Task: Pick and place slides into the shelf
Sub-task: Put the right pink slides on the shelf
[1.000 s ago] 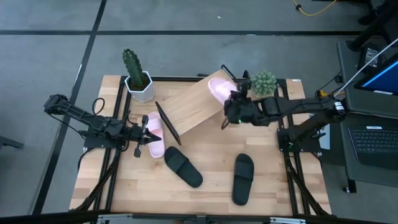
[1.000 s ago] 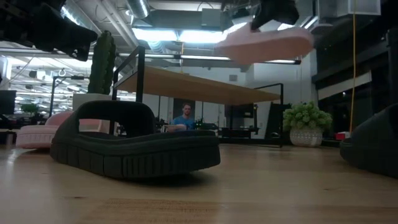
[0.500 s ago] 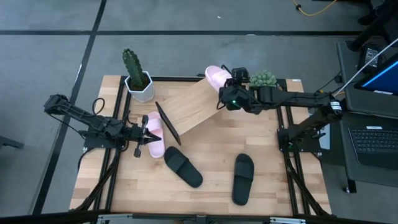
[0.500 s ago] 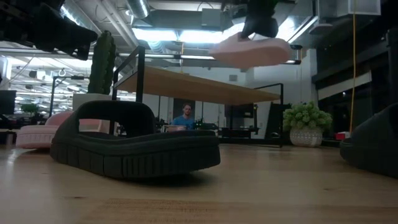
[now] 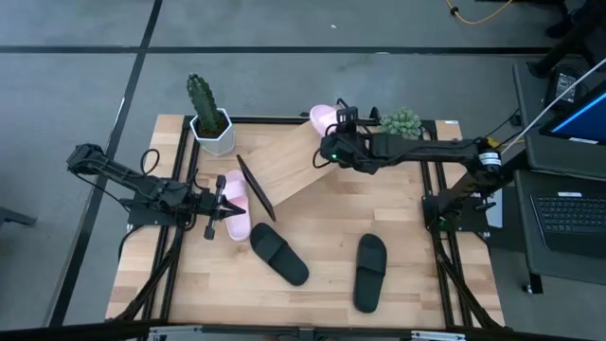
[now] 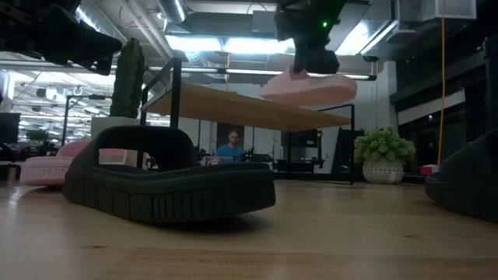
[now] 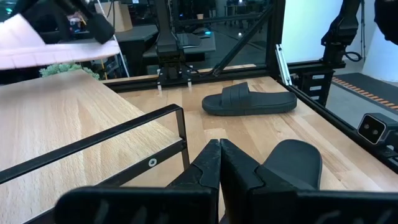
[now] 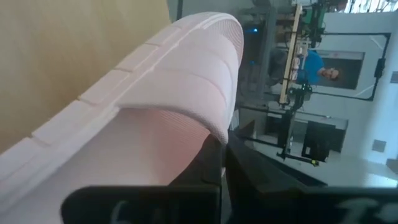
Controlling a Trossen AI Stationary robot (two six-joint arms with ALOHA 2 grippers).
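Note:
My right gripper (image 5: 328, 142) holds one pale pink slide (image 5: 322, 117) in the air over the far right end of the shelf (image 5: 289, 167), a slanted light-wood board on a black wire frame. In the low view this slide (image 6: 310, 88) hovers just above the board (image 6: 233, 106). The other pink slide (image 5: 236, 201) lies sole down on the table beside the shelf's left end. My left gripper (image 5: 223, 206) is shut well above it. Two black slides (image 5: 279, 253) (image 5: 370, 272) lie sole down on the near half of the table. My right gripper is shut on the pink slide's wide top strap (image 8: 208, 121), pinching the strap's edge between its two fingers (image 8: 211, 163). It reaches in from the table's right. The slide is lifted clear, roughly level, above the shelf board. My left gripper: it does not touch the second pink slide.
A cactus in a white pot (image 5: 209, 121) stands at the far left corner. A small green plant (image 5: 401, 124) stands at the far right, close behind my right arm. Black frame rails (image 5: 180, 189) run along both table sides. A laptop (image 5: 572, 218) sits off to the right.
My right gripper has carried the pink slide toward the table's left and far edge, from beside the shelf's right end to over its far right corner. In the low view the slide has sunk closer to the board. My left arm has kept still.

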